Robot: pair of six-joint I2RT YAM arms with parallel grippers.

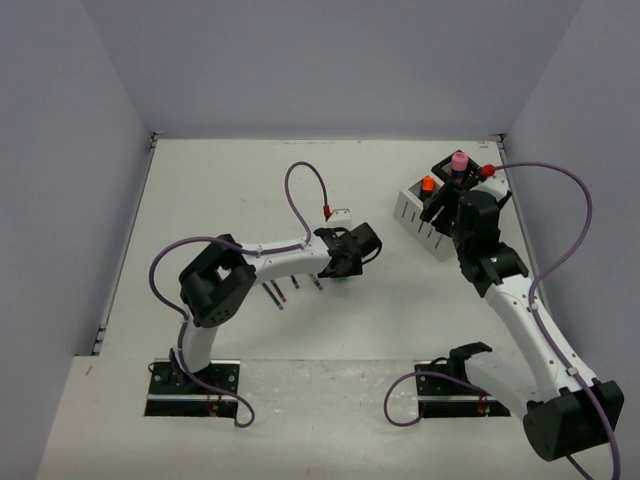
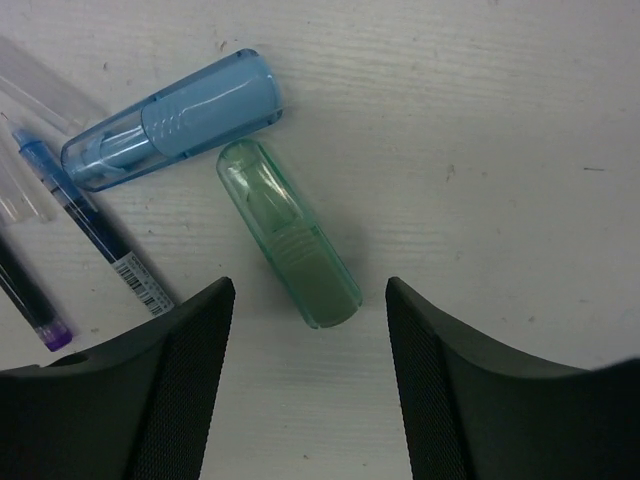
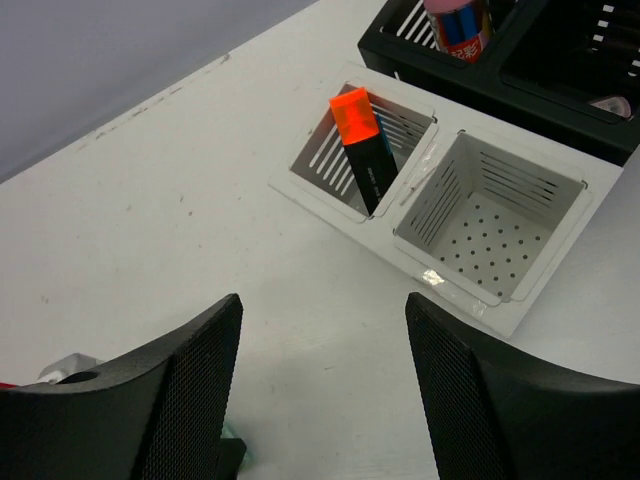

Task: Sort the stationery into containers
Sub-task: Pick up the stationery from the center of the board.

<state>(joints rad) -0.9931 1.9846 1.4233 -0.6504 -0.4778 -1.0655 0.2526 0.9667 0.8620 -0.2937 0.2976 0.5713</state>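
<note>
In the left wrist view a green highlighter (image 2: 290,240) lies on the table, its near end just between the tips of my open left gripper (image 2: 308,292). A blue highlighter (image 2: 170,120) lies beside it, touching its far end. A blue pen (image 2: 88,222) and a dark pen (image 2: 28,298) lie to the left. My right gripper (image 3: 323,305) hangs open and holds nothing, just short of the white container (image 3: 340,210). An orange highlighter (image 3: 362,140) stands in that container's left compartment, and the right one holds nothing. A pink cylinder (image 3: 458,25) stands in the black container (image 3: 520,100).
The two containers (image 1: 418,215) sit side by side at the back right, near the wall, with my right gripper (image 1: 440,208) over them. Pens (image 1: 275,293) lie left of my left gripper (image 1: 345,262). Clear pen caps (image 2: 40,85) lie at the far left.
</note>
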